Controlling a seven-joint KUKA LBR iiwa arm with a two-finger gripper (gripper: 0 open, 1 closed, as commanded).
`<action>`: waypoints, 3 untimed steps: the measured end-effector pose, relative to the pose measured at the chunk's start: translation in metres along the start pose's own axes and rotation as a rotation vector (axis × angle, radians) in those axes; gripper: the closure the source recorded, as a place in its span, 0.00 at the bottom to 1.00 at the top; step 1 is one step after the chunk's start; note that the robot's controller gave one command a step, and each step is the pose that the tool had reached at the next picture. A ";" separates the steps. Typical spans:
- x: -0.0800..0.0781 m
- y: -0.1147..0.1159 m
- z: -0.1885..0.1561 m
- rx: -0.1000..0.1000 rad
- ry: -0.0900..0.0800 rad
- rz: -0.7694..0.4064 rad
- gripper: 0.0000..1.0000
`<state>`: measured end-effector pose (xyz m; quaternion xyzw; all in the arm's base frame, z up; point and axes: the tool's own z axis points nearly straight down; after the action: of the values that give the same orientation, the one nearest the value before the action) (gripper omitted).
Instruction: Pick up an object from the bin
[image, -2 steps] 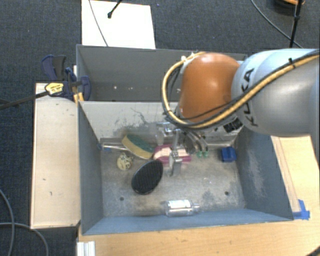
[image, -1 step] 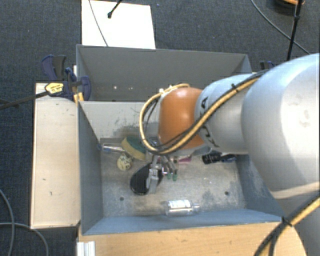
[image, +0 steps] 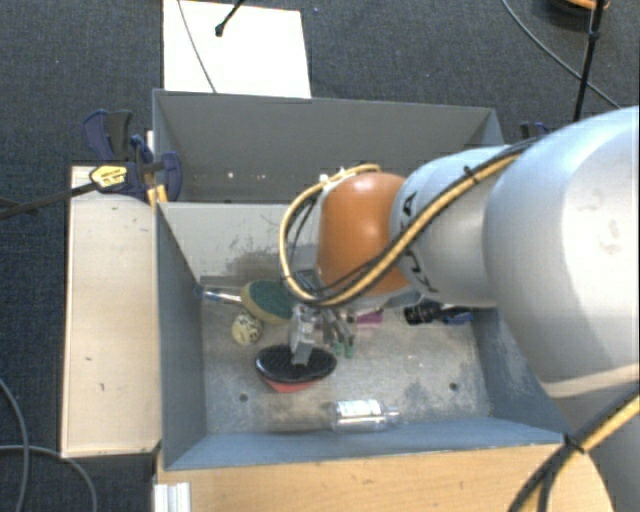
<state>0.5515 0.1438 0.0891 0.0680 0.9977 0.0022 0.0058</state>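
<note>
My gripper (image: 302, 352) hangs below the orange wrist cover in the middle of the bin, its fingertips down at the top of a shallow black dish with a red rim (image: 293, 368). Just left of it lie a dark green round pad on a pale handle (image: 266, 297) and a small yellowish lump (image: 246, 329). A green and purple piece (image: 355, 330) shows right beside the gripper's body. A clear plastic item (image: 358, 412) lies by the near wall.
A dark blue and black object (image: 435, 314) peeks out under the arm at the right. The arm and its cover hide much of the bin's back and right floor.
</note>
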 end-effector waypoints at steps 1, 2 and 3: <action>0.005 -0.027 0.009 -0.010 -0.010 -0.845 1.00; 0.006 -0.031 0.013 -0.004 -0.003 -0.839 0.00; 0.065 -0.024 0.001 -0.001 -0.005 -0.904 0.00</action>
<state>0.4839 0.1288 0.0871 -0.3745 0.9272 -0.0004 0.0084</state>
